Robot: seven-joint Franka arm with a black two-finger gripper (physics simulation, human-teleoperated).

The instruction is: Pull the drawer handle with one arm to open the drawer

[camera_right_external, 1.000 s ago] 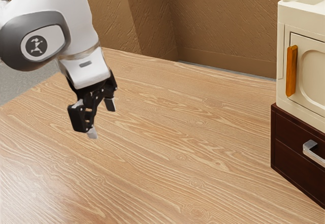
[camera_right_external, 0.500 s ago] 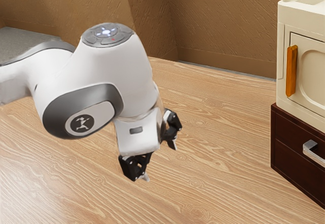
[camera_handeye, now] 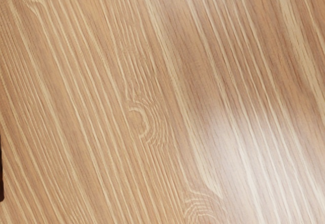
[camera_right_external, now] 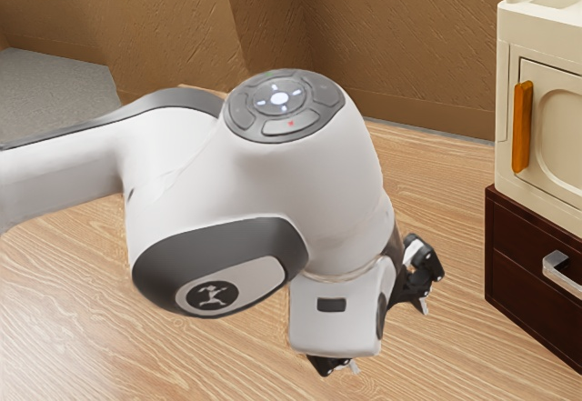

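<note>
Step is approach, I think — gripper (camera_right_external: 389, 336) wide apart, empty, away from handle (camera_right_external: 563, 279). Next move needs reaching nearer — lining up before closing.

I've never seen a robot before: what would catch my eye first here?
The bulky white arm reaches in from the exterior view's left, its black pincer open over the wooden table. At the exterior view's right, an orange handle brightens a cream cabinet above a dark drawer.

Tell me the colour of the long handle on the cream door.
The handle is orange-brown, seen best in the exterior view.
</note>
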